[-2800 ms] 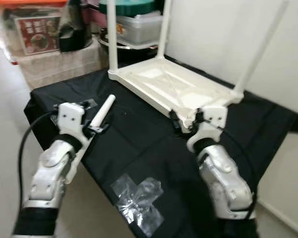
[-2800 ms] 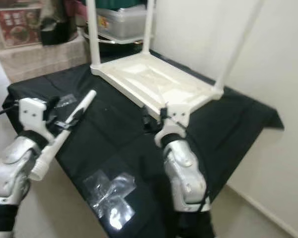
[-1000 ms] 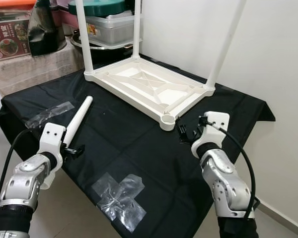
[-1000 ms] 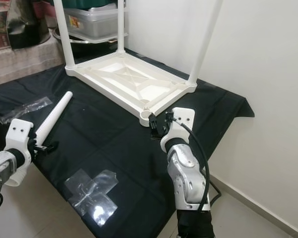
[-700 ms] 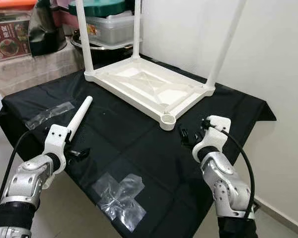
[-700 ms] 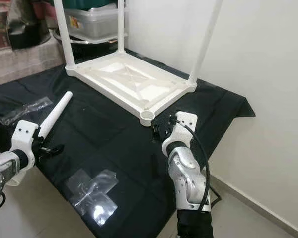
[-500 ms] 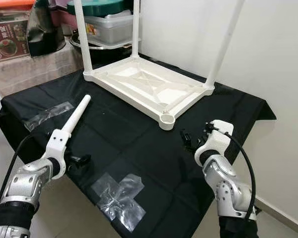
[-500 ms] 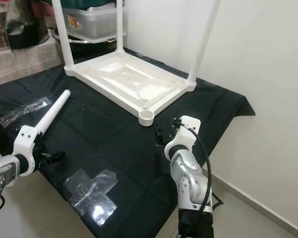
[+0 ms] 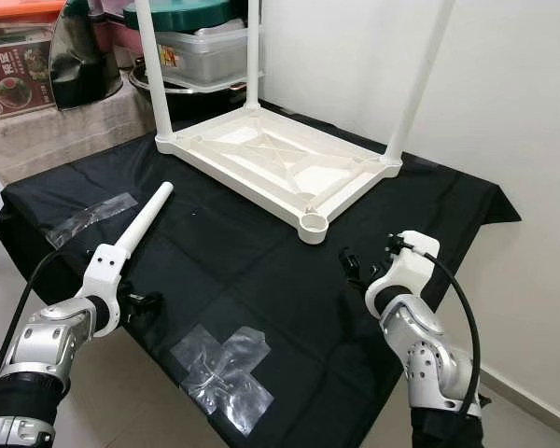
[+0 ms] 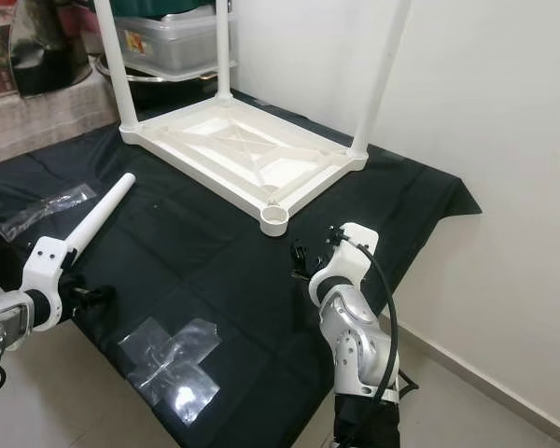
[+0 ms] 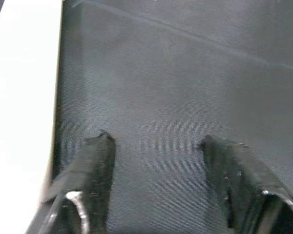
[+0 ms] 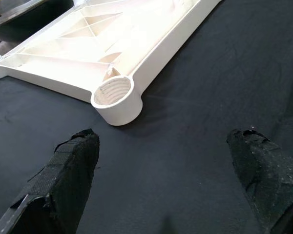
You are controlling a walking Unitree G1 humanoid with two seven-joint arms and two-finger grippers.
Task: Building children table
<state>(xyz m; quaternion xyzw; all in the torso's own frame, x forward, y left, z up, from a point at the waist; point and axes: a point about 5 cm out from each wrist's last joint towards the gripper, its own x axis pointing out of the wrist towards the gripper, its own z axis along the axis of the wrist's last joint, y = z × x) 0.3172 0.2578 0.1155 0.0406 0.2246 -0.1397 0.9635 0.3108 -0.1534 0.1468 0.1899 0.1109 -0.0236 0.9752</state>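
Right wrist view: right gripper spread wide near empty leg socket; left gripper open, perhaps beside loose table leg.

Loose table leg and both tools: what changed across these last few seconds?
The left tool has let go of the loose leg. Earlier the tool gripped the leg; now the leg lies on the black cloth beside the tool's open fingers. The right tool, open, has drawn back from the empty corner socket. The upturned table stayed where it was.
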